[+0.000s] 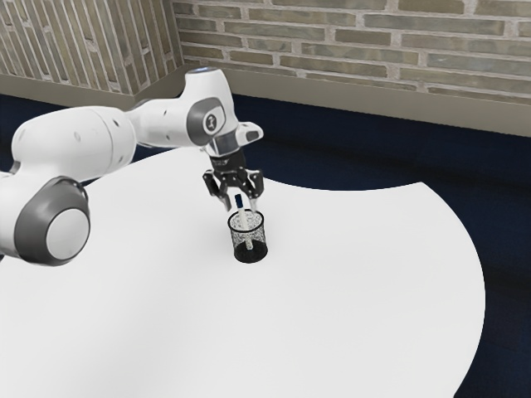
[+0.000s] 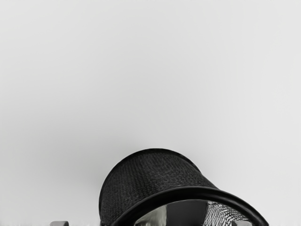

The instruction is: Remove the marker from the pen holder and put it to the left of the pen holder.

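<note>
A white jointed arm (image 1: 75, 145) comes in from the exterior view's left, ending in the black two-finger hand (image 1: 241, 207), open, its fingers spread. Under the hand, the slim white marker with a dark blue end (image 1: 239, 201) leans slightly inside the round black mesh pen holder (image 1: 250, 254). The smooth white tabletop (image 1: 365, 265) extends below the hand.

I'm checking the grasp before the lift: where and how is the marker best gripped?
By the dark upper end of the marker, I'd say, from above, with the open pincer closing across its slim shaft. That end stands clear of the pen holder, whose mesh wall surrounds the lower part. It leans slightly, so matching that tilt should help.
</note>
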